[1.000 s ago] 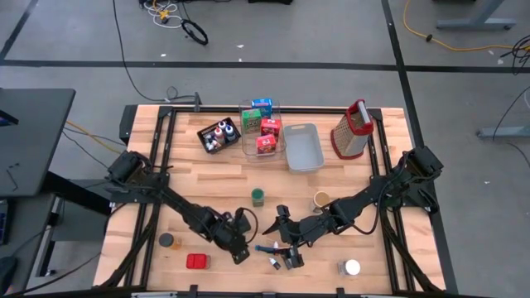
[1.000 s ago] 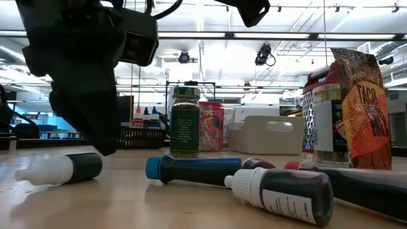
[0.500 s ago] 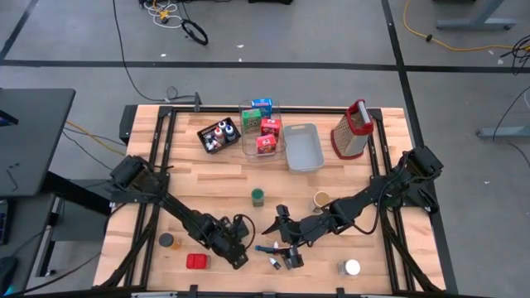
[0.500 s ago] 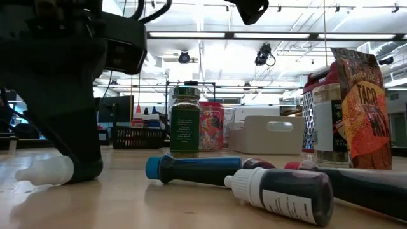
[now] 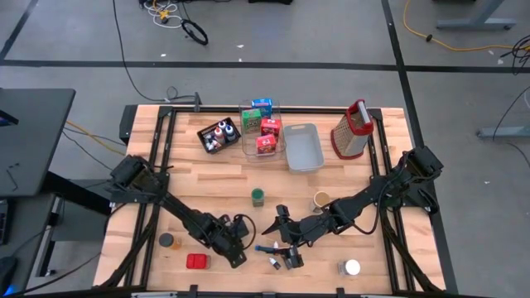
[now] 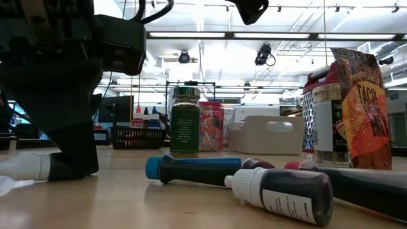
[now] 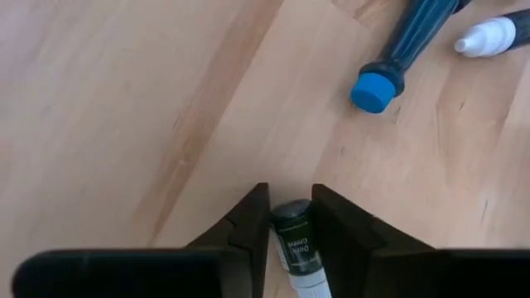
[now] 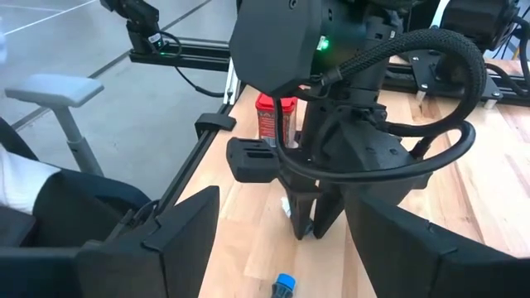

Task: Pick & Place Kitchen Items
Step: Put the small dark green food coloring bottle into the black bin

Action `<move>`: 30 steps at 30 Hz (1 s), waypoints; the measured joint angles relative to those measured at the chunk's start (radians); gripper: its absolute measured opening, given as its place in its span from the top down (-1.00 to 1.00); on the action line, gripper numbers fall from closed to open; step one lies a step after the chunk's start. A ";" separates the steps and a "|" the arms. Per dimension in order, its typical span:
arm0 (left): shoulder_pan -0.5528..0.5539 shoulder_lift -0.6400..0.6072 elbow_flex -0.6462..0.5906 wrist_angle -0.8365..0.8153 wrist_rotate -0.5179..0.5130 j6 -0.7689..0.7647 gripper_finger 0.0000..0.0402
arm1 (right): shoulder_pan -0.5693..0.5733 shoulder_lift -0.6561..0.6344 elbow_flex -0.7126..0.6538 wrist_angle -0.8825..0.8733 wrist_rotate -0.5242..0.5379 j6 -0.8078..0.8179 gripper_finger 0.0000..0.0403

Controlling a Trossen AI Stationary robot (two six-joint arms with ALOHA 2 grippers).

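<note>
The left pincer (image 7: pixel 290 217) is down on the light wooden counter (image 5: pixel 207 178) near its front edge, its two dark fingers (image 7: pixel 248 222) closed on a small dark-bodied bottle with a white cap (image 7: pixel 298 248) that lies flat between them. From table height the same bottle (image 6: pixel 28 166) shows its white end sticking out beside the black pincer (image 6: pixel 70 162). Just beside it lie a dark bottle with a blue cap (image 7: pixel 402 54) and another white-tipped dark bottle (image 6: pixel 286 191). The right pincer (image 5: pixel 291 255) hovers close by over the front middle of the counter, its fingers spread wide and empty. An upright red-lidded container stands toward the front-left corner. At the back edge stand a black tray of small bottles (image 5: pixel 219 135), a clear bin of coloured boxes (image 5: pixel 261 127), a grey-blue tray (image 5: pixel 303 146) and a metal grater with a red handle (image 5: pixel 351 130).
</note>
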 joint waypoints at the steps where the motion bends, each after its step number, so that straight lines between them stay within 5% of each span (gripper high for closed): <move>1: 0.003 0.000 0.000 -0.001 0.002 0.007 0.57 | 0.000 0.000 0.000 0.000 0.000 0.000 -0.35; 10: 0.029 -0.039 -0.006 -0.060 -0.025 0.104 0.54 | 0.000 0.000 0.000 -0.001 0.000 0.000 -0.35; 16: 0.094 -0.141 -0.005 -0.271 -0.098 0.145 0.58 | 0.000 0.000 0.000 -0.001 0.000 0.001 -0.35; 22: 0.245 -0.259 -0.004 -0.490 -0.207 0.238 0.54 | 0.000 0.000 0.000 -0.001 0.000 0.001 -0.35; 30: 0.504 -0.332 -0.004 -0.546 -0.388 0.429 0.55 | 0.000 0.000 0.000 -0.002 0.000 0.001 -0.35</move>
